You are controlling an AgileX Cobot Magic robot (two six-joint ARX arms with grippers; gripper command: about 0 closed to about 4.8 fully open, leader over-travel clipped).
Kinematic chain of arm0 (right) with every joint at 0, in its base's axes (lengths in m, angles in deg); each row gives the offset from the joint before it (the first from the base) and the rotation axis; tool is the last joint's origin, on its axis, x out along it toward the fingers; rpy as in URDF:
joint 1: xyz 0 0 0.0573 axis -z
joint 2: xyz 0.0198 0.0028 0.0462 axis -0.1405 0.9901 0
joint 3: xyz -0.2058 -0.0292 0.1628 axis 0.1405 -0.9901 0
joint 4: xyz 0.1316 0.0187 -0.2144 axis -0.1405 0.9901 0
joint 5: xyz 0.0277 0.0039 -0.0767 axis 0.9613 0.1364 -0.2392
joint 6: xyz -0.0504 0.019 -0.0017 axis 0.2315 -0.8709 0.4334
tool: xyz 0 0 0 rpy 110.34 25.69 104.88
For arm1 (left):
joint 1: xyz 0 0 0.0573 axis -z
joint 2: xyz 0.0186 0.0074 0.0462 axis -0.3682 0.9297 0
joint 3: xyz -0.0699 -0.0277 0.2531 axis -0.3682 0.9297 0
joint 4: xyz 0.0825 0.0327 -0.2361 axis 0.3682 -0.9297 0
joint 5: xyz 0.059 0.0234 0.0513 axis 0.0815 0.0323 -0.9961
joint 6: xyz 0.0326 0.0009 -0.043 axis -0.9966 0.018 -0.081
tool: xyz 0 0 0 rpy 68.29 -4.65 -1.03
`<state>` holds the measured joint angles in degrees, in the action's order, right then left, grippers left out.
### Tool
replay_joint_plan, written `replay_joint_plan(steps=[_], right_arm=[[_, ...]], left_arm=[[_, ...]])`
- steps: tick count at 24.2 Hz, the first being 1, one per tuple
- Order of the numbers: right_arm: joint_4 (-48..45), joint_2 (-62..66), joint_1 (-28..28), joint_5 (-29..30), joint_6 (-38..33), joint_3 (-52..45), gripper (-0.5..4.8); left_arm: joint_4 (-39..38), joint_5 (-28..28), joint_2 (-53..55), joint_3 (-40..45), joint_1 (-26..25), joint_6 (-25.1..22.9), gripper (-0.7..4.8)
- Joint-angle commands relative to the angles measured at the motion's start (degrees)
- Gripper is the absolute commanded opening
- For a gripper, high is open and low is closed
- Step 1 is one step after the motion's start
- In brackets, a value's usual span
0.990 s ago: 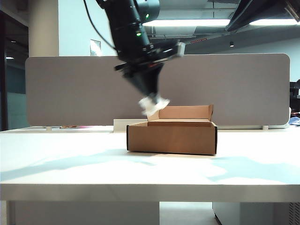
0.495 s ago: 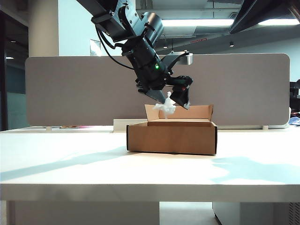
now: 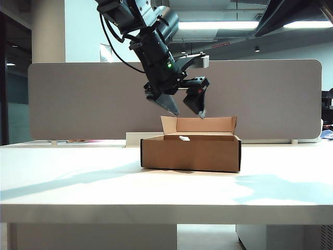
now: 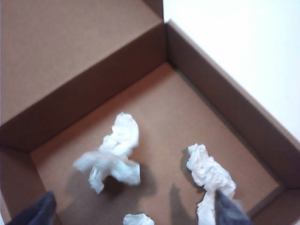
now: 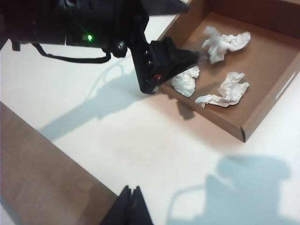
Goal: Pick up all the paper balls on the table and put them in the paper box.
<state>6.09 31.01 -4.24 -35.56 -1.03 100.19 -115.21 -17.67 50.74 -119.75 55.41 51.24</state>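
Inside the paper box (image 4: 197, 117) lie three paper balls: one long fluffy wad (image 4: 114, 154) near the middle of the floor, a second twisted wad (image 4: 208, 171) closer to one side wall, and a small third piece (image 4: 138, 219) at the frame's edge in my left wrist view. From my right wrist view the same box (image 5: 262, 108) shows them as three separate white clumps (image 5: 225, 42) on the brown cardboard, none touching the walls that I can tell. In the exterior view only a small white bit (image 3: 184, 138) peeks over the box (image 3: 190, 152) rim.

My left end effector (image 3: 186, 111) hangs directly above the open box, fingers spread wide with nothing between them; its dark fingertips (image 4: 40, 211) frame the wads below.

My right end effector (image 5: 130, 205) sits off to the side over the bare white surface (image 5: 154, 159), fingers pressed together, holding nothing.

The box rests on the surface (image 3: 78, 182) in front of a grey divider panel (image 3: 83, 99).
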Motion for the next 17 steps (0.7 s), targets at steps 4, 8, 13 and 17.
replay_joint_plan(steps=[4, 8, 13, 17], right_arm=[[0.09, -1.03, -0.11, 0.17, 0.48, 0.31, -0.05], [2.34, -4.94, -0.11, -6.43, 4.9, -0.22, -0.05], [-0.39, -15.43, -0.09, -12.79, 5.11, -9.25, -0.05], [-2.8, -25.83, -0.07, -13.75, 1.86, -19.39, -0.05]], left_arm=[[-3.08, -1.33, -3.41, -0.13, -0.07, 0.74, 3.67], [-9.09, -1.22, -8.39, -0.13, -0.57, -0.37, 0.8], [-14.53, 0.96, -13.42, -0.11, -1.09, -0.74, 0.17], [-17.75, 2.89, -16.66, -0.07, -1.49, -0.7, 0.16]])
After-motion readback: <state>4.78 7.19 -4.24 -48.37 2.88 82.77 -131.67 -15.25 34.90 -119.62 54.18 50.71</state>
